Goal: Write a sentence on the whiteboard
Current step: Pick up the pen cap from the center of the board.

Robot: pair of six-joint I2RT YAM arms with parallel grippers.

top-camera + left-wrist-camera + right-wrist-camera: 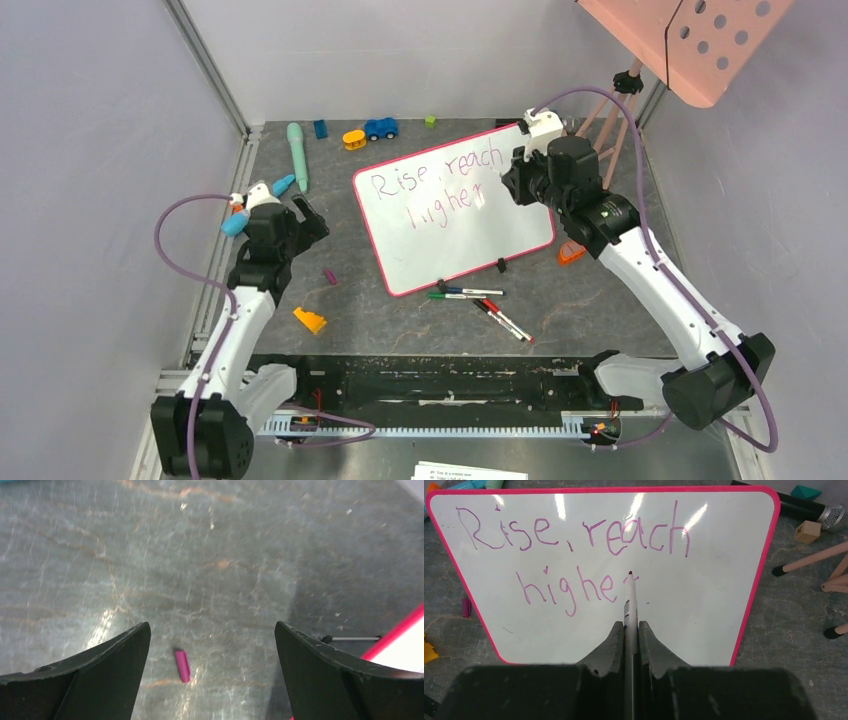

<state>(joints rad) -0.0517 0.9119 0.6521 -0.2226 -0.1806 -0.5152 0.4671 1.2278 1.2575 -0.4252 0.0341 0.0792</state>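
Black bases of both arms sit at the bottom of the top external view. Beyond them the whiteboard (pixel 470 240) lies flat and skewed on the grey table (pixel 600 300), right of centre. The sentence (pixel 430 185) runs across its upper half in two pink lines. The right gripper (pixel 512 178) hangs over the board's upper right part, and the left gripper (pixel 305 215) is well left of the board. Four markers (pixel 465 293) lie just below the board's near edge, with a pink cap (pixel 330 276) and an orange wedge (pixel 310 320) to their left.

From the left wrist, the left gripper (pixel 212 630) has its two dark fingers (pixel 120 650) spread wide with nothing between them. The pink cap (pixel 181 665) lies on the table below the gap. A corner of the whiteboard (pixel 405 650) shows at the right edge.

From the right wrist, the right gripper (pixel 631 627) is pressed together on a slim marker (pixel 630 595). Its dark red tip is held above the board, in line with the last stroke of "higher". The whiteboard (pixel 704 580) fills most of this view, and the sentence (pixel 574 535) reads "Rise, reach" over "higher". A small wooden cube (pixel 808 531) lies past the board's right rim.
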